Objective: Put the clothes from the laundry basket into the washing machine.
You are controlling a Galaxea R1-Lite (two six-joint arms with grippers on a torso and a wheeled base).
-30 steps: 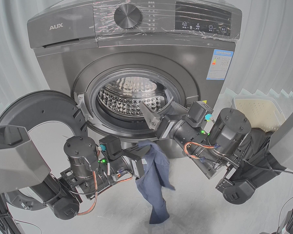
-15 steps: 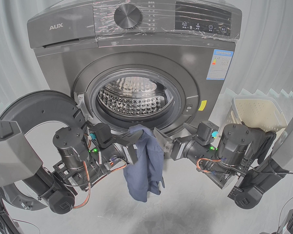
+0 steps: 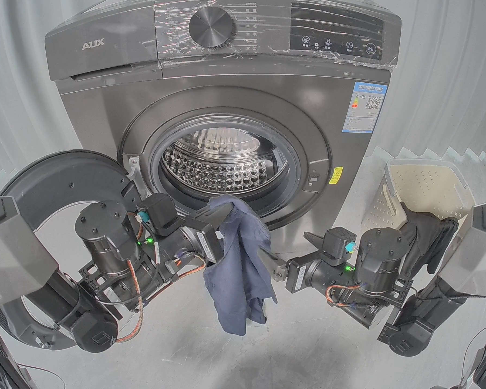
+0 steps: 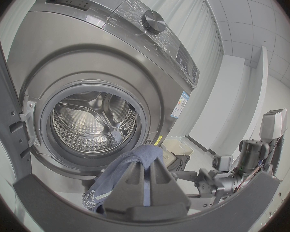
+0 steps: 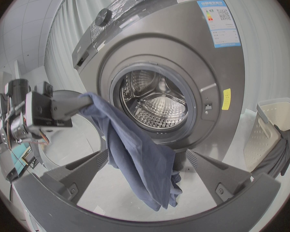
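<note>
A blue garment (image 3: 237,266) hangs from my left gripper (image 3: 221,213), which is shut on its upper edge just below the washing machine's open drum (image 3: 221,163). In the left wrist view the gripper (image 4: 147,173) pinches the blue cloth (image 4: 132,160) in front of the drum (image 4: 93,123). My right gripper (image 3: 270,263) is low, right beside the hanging garment, and stands open. From its wrist view the blue garment (image 5: 135,152) dangles before the right gripper (image 5: 146,154). A dark garment (image 3: 426,236) drapes over the rim of the cream laundry basket (image 3: 432,187).
The round machine door (image 3: 65,182) stands swung open on the left, behind my left arm. The basket (image 5: 274,126) sits on the floor to the right of the machine, with the dark garment (image 5: 277,155) over its edge. Bare floor (image 3: 308,347) lies below the garment.
My left gripper has lifted the blue garment up and toward the drum's lower rim. My right gripper has drawn back from the drum mouth and dropped low, beside the hanging cloth.
</note>
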